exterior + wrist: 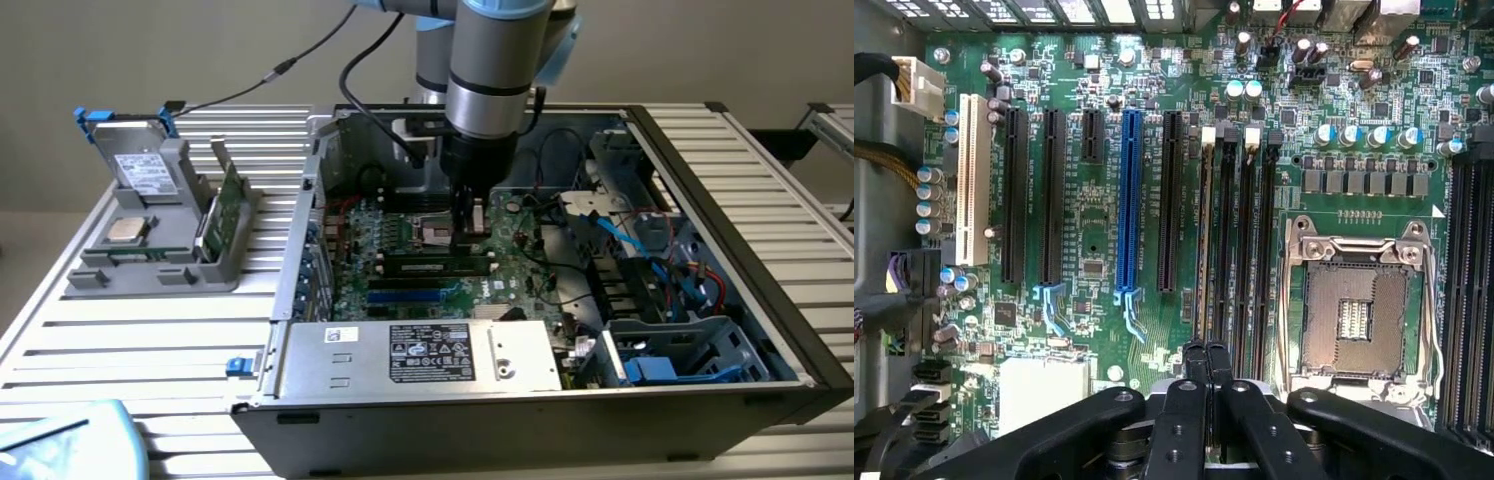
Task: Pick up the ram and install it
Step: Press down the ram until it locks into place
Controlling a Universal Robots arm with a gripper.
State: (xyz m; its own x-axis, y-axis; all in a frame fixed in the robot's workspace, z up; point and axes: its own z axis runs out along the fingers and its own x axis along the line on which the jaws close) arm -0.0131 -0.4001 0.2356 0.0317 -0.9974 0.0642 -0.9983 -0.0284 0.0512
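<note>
- Here, the black two-fingered gripper of the grey and blue robot arm is seen lowered inside the open dark metal computer case, just above the green motherboard.
- In the wrist view the fingers are seen pressed together, fully clenched, with nothing visibly held between them.
- The long, thin green ram stick with black chips is seen lying seated in a memory slot on the motherboard, directly below the gripper tips.
- In the wrist view the same stick is shown edge-on in the first of the black memory slots, beside the empty silver processor socket.
- A blue expansion slot and a white one are seen further along the board, well apart from the fingers.
- A grey power supply box with a black label is mounted at the case's near edge.
- On the slatted metal table, at the exterior view's left, a grey parts holder is seen carrying a grey drive with a white label, a square silver processor chip and another upright green board.
</note>
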